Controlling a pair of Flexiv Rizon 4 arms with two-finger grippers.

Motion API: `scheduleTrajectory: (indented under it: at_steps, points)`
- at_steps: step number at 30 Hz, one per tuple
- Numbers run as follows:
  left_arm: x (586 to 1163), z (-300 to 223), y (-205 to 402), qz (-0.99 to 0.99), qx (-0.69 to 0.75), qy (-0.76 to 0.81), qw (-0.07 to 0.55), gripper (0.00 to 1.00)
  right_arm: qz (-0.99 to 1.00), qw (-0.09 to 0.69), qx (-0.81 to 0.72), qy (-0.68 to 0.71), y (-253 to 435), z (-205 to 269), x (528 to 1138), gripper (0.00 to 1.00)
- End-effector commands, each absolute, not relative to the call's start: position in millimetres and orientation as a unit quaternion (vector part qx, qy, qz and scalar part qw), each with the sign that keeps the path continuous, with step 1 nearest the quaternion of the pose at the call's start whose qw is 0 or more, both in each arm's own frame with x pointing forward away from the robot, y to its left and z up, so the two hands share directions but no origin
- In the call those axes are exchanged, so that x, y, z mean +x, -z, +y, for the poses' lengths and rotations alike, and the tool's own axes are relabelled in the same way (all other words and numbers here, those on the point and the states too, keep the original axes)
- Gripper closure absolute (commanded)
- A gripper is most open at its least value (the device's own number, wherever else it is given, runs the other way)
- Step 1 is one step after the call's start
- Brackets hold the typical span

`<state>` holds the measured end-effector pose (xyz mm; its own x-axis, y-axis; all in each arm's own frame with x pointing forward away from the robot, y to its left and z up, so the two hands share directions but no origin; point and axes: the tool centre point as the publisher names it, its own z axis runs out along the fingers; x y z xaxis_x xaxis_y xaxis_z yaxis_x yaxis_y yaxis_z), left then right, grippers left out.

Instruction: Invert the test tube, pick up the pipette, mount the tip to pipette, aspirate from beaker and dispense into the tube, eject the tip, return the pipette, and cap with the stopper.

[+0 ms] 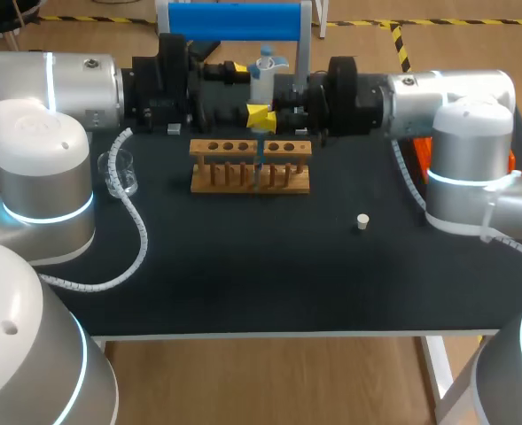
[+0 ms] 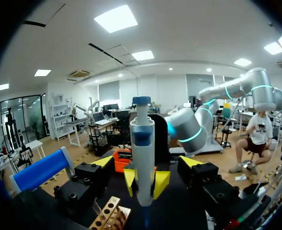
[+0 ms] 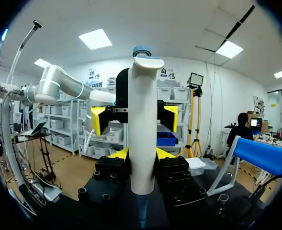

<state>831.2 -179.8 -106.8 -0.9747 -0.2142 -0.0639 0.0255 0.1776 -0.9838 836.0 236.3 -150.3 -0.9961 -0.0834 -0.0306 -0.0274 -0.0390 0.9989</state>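
The white pipette (image 1: 262, 75) stands upright above the wooden rack (image 1: 250, 177) at the back middle, and its blue tip (image 1: 260, 152) points down at the rack's middle holes. My right gripper (image 3: 141, 154) is shut on the pipette's body (image 3: 141, 124). My left gripper (image 2: 146, 163) faces it from the other side. Its yellow fingertips (image 3: 97, 120) stand wide open on either side of the pipette (image 2: 143, 158) without touching it. The beaker (image 1: 119, 173) sits at the left and the white stopper (image 1: 362, 221) at the right. I cannot make out the test tube in the rack.
A stand with a blue bar (image 1: 234, 19) rises at the table's back edge, behind the grippers. An orange box (image 2: 122, 157) lies at the back right, near my right arm. My left arm's cable hose (image 1: 136, 230) loops over the black tabletop (image 1: 261, 274).
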Motion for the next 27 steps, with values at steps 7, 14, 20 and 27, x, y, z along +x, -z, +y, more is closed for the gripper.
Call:
scheduleTrajectory:
  at_steps: [7,14,20,27]
  points:
    - [831,-181,108,0.760,-0.063,0.639,0.096,0.00,-0.694,0.032,0.059,0.717,152,173,840,1.00]
    - [831,-181,108,0.760,-0.063,0.639,0.096,0.00,-0.692,0.049,0.075,0.716,154,135,843,1.00]
    - [831,-181,108,0.760,-0.063,0.639,0.096,0.00,-0.690,0.057,0.077,0.718,155,119,845,1.00]
    - [831,-181,108,0.760,-0.063,0.639,0.096,0.00,-0.690,0.057,0.077,0.718,155,119,845,1.00]
